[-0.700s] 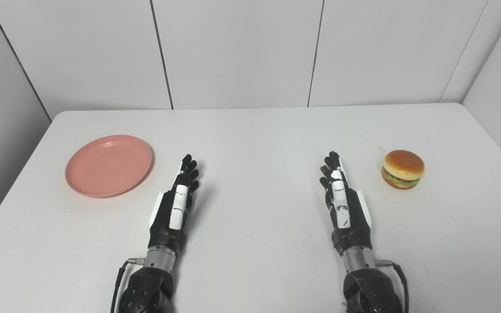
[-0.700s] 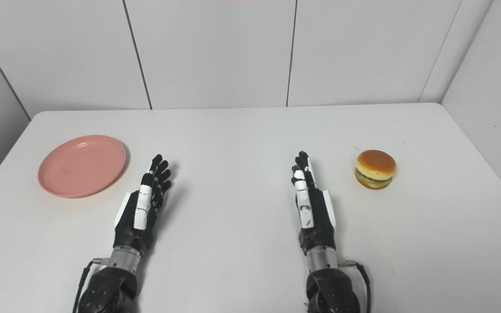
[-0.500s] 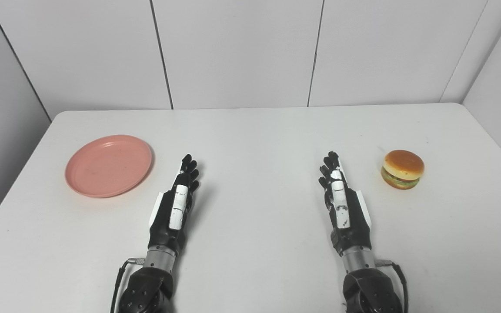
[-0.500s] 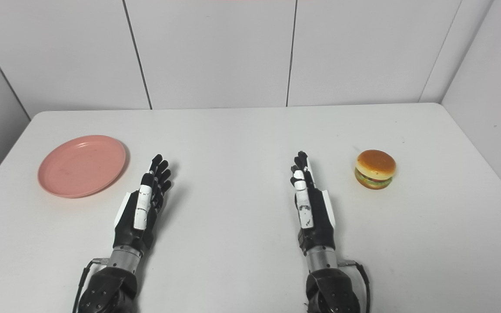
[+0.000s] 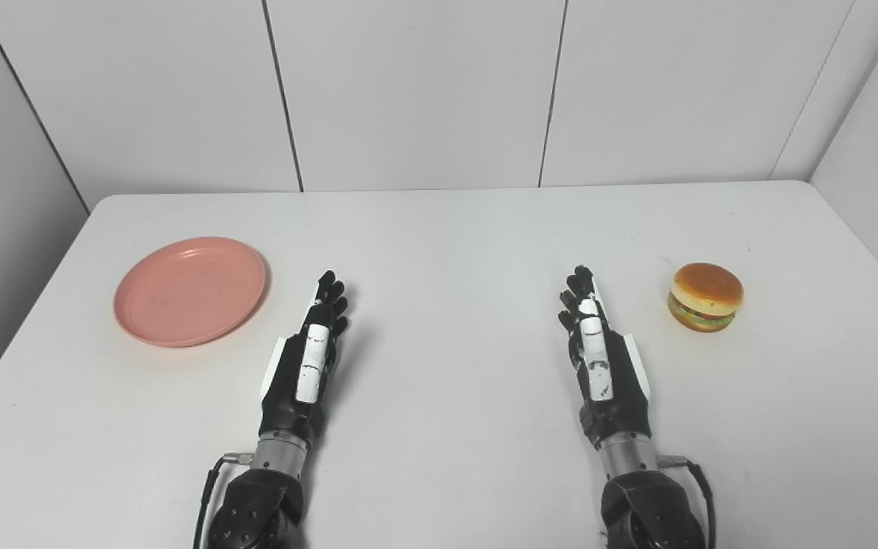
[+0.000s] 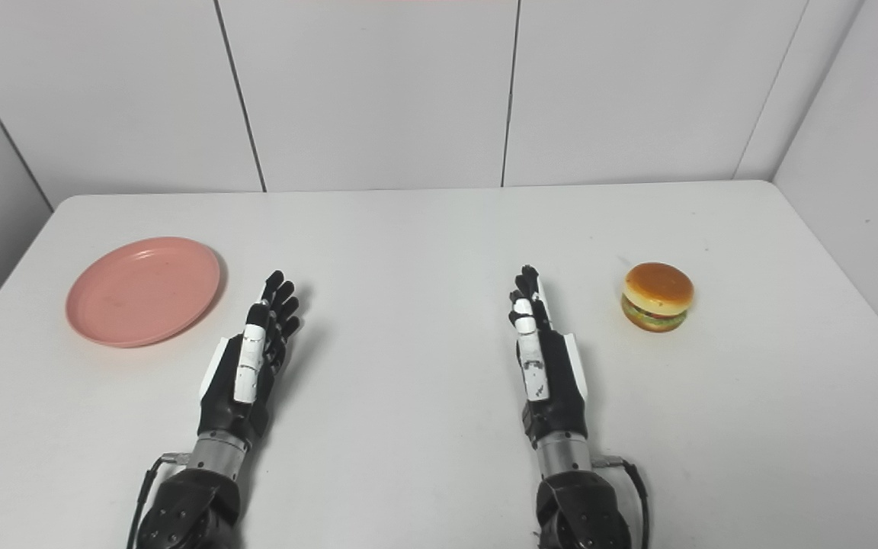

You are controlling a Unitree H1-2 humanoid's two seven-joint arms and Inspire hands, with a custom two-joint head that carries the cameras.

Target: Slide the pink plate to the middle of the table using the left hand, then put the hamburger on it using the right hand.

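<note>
White wall panels with thin dark seams close off the far side of the scene, and in front of them a white table (image 5: 439,229) fills my view from edge to edge.

From the table's middle, the pink plate (image 5: 190,290) lies at about nine o'clock, flat on the surface and empty, close to the left edge. The hamburger (image 5: 706,296) sits at about three o'clock, upright on its bottom bun, with a tan top bun and green and red layers showing in its side.

Both of my arms enter from the bottom edge. My left hand (image 5: 307,358) lies edge-on over the table with its fingers (image 5: 330,293) straight, close together and pointing toward twelve o'clock; it holds nothing. The plate is at its ten o'clock, near but apart from it.

My right hand (image 5: 599,358) mirrors it, fingers (image 5: 578,290) straight and also holding nothing. The hamburger is at its two o'clock, near but not touching.

A dark cable (image 5: 702,484) loops beside my right wrist.
</note>
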